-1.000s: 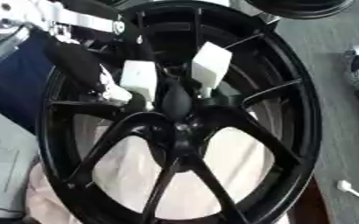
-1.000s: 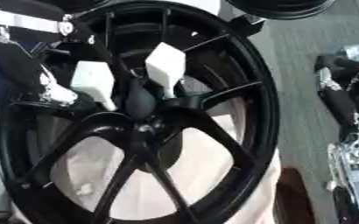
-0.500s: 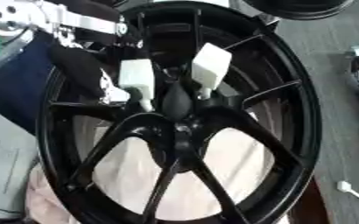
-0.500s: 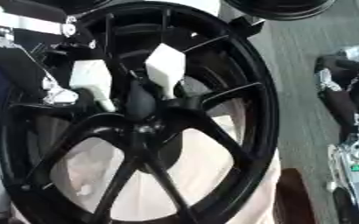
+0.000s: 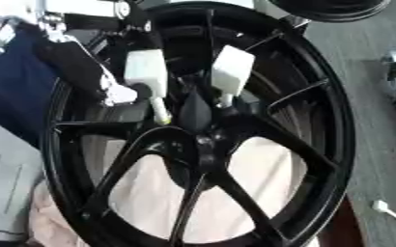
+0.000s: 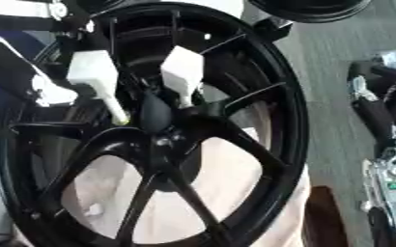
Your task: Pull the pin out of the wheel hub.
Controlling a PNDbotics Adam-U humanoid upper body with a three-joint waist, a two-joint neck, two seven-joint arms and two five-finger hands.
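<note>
Since a second ago, the left pin [image 5: 148, 79] had slid up and out of the wheel hub [image 5: 200, 144], its stem tip now showing pale beside the centre.

The left robot hand [image 5: 96, 77] reached in from the upper left, just beside that pin's white block head; its fingers had closed on the pin. The pin's long axis ran steeply, head up, stem angled down toward the hub. A second pin [image 5: 232, 72], also white-headed, stood just to the right, its stem still seated in the black spoked wheel. The right robot hand [image 6: 387, 144] lay well apart at the right edge, fingers unclear, so the left was much nearer. A small white piece [image 5: 387, 210] lay on the grey floor [image 5: 379, 120].
</note>
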